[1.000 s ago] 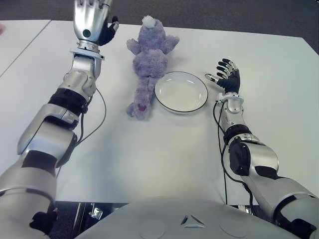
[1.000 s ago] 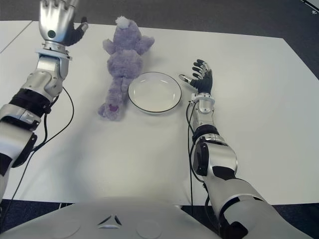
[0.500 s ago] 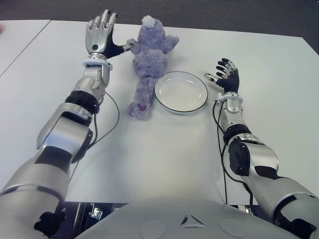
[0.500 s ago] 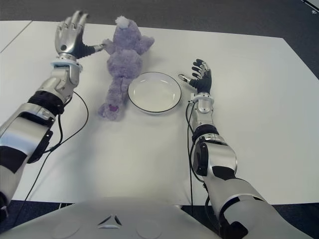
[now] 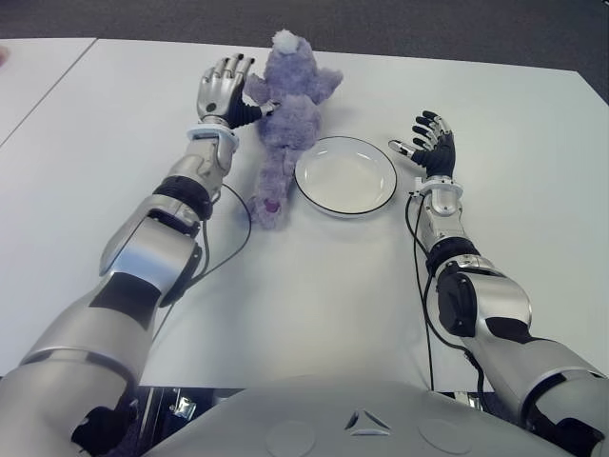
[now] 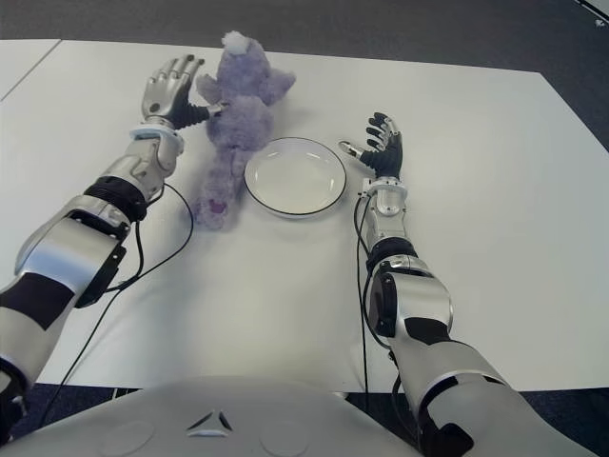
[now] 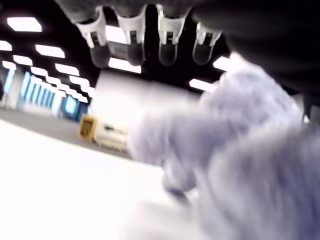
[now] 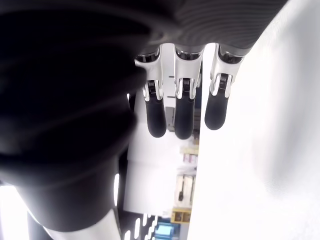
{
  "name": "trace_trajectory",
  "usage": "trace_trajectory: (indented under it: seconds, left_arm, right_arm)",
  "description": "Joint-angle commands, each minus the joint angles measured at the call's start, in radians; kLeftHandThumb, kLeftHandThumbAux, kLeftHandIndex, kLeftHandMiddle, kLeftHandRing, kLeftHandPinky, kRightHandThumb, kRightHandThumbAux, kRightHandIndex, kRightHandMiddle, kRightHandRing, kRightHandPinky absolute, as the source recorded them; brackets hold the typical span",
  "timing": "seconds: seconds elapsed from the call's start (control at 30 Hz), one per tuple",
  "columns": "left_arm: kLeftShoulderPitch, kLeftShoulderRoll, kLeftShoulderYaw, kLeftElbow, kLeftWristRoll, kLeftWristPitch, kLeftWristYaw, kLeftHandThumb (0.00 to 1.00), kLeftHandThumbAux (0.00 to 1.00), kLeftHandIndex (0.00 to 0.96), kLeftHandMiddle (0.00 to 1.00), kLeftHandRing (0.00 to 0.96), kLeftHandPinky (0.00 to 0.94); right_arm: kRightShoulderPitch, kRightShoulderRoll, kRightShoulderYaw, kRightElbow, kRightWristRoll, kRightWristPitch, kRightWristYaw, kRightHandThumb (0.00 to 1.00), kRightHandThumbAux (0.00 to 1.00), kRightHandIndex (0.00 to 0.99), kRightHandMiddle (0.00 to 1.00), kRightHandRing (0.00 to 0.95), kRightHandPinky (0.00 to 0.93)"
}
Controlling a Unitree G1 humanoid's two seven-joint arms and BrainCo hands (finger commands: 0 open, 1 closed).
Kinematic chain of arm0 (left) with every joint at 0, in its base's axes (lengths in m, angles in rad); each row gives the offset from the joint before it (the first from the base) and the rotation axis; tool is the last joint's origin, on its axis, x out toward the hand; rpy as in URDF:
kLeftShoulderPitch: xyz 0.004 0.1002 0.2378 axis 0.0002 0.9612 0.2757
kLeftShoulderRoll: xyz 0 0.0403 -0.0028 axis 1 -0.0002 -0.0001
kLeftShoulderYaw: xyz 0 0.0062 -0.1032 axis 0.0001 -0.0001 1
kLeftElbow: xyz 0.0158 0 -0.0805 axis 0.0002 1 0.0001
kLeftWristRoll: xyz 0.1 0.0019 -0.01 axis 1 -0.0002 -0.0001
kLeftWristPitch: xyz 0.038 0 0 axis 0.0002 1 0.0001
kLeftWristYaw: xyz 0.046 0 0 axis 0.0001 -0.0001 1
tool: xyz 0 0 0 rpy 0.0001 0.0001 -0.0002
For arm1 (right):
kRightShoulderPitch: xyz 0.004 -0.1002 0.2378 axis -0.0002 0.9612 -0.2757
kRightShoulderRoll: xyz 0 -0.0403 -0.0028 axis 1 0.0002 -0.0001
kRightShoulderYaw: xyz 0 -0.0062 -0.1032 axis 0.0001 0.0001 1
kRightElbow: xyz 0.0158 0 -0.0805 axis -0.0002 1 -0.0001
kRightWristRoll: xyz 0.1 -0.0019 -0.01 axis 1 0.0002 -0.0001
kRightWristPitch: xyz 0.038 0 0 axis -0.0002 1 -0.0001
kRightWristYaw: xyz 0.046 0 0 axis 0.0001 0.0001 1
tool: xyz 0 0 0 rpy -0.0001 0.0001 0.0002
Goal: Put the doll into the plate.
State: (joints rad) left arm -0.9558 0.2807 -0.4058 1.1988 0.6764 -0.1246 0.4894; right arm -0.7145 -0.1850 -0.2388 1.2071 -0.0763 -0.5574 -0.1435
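A purple plush doll (image 5: 285,124) lies stretched out on the white table (image 5: 304,286), head at the far end, just left of a white plate (image 5: 345,176) with a dark rim. My left hand (image 5: 225,92) is at the doll's left side by its arm, fingers spread, thumb touching the plush. In the left wrist view the doll (image 7: 240,165) fills the lower right of the frame close under the straight fingers (image 7: 132,37). My right hand (image 5: 430,143) shows to the right of the plate, fingers open and holding nothing.
A second white table (image 5: 38,76) adjoins on the far left. Dark floor lies beyond the table's far edge. A black cable (image 5: 228,238) trails from the left forearm across the tabletop.
My left hand has come down and moved right from the far left corner until it meets the doll's side. The doll, plate and right hand have stayed put.
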Motion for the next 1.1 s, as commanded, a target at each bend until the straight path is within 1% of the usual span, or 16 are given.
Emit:
trace_trajectory:
  seconds: [0.03,0.27,0.53,0.77,0.97,1.1]
  left_arm:
    - [-0.009,-0.065,-0.002,0.077,-0.036,-0.049,-0.126,0.05,0.35,0.0,0.0,0.0,0.0]
    - [0.007,-0.088,-0.015,0.081,-0.048,-0.082,-0.165,0.038,0.363,0.0,0.0,0.0,0.0]
    - [0.015,-0.087,-0.037,0.079,-0.04,-0.118,-0.194,0.006,0.379,0.0,0.0,0.0,0.0]
    - [0.021,-0.089,-0.042,0.062,-0.048,-0.138,-0.238,0.0,0.381,0.0,0.0,0.0,0.0]
    - [0.039,-0.094,-0.051,0.046,-0.04,-0.156,-0.234,0.0,0.366,0.0,0.0,0.0,0.0]
    - [0.074,-0.081,-0.062,0.009,-0.035,-0.194,-0.23,0.0,0.361,0.0,0.0,0.0,0.0]
  right_arm:
    - [0.289,0.102,0.038,0.148,-0.037,0.065,-0.016,0.0,0.948,0.179,0.218,0.216,0.238]
    - [0.29,0.101,0.046,0.148,-0.041,0.068,-0.024,0.0,0.949,0.182,0.219,0.216,0.237]
    - [0.293,0.1,0.064,0.147,-0.048,0.053,-0.041,0.0,0.951,0.187,0.223,0.216,0.232]
    - [0.297,0.098,0.084,0.148,-0.061,0.057,-0.068,0.0,0.937,0.188,0.226,0.217,0.23]
    - [0.297,0.097,0.1,0.148,-0.066,0.055,-0.077,0.0,0.934,0.188,0.222,0.21,0.225]
    - [0.297,0.098,0.108,0.148,-0.066,0.058,-0.082,0.0,0.945,0.19,0.222,0.211,0.228]
